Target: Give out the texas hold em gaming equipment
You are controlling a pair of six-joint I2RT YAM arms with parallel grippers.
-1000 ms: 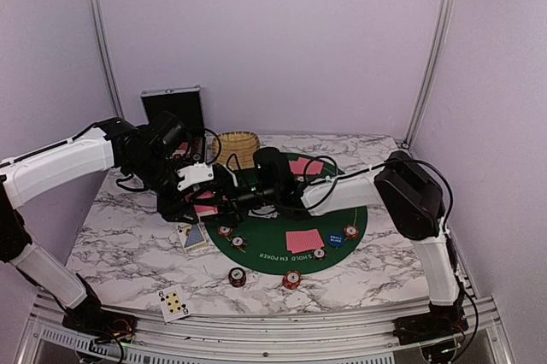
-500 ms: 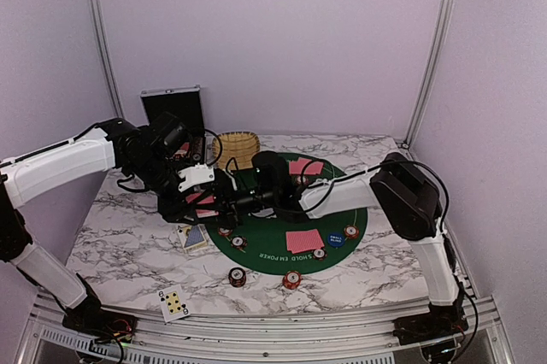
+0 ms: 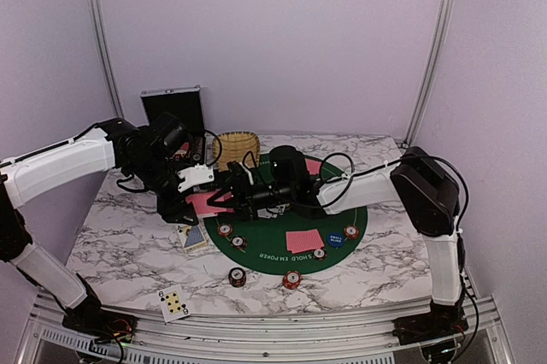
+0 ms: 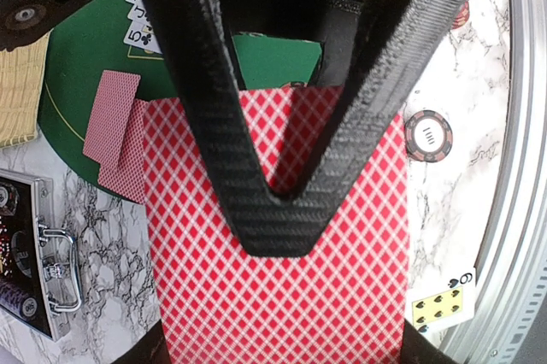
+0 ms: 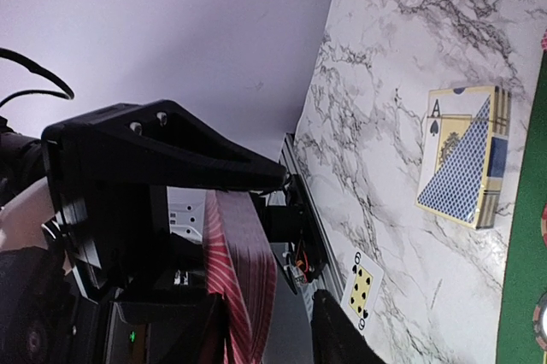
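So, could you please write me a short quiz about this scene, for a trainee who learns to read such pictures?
1. True or false: the left pincer is shut on a stack of red-backed cards.
2. The lone face-up card near the table's front edge is: A) a six, B) a king, C) a queen.
3. What stands right of the black case, behind the green mat?
Key: 1 true; 2 A; 3 the wicker basket.
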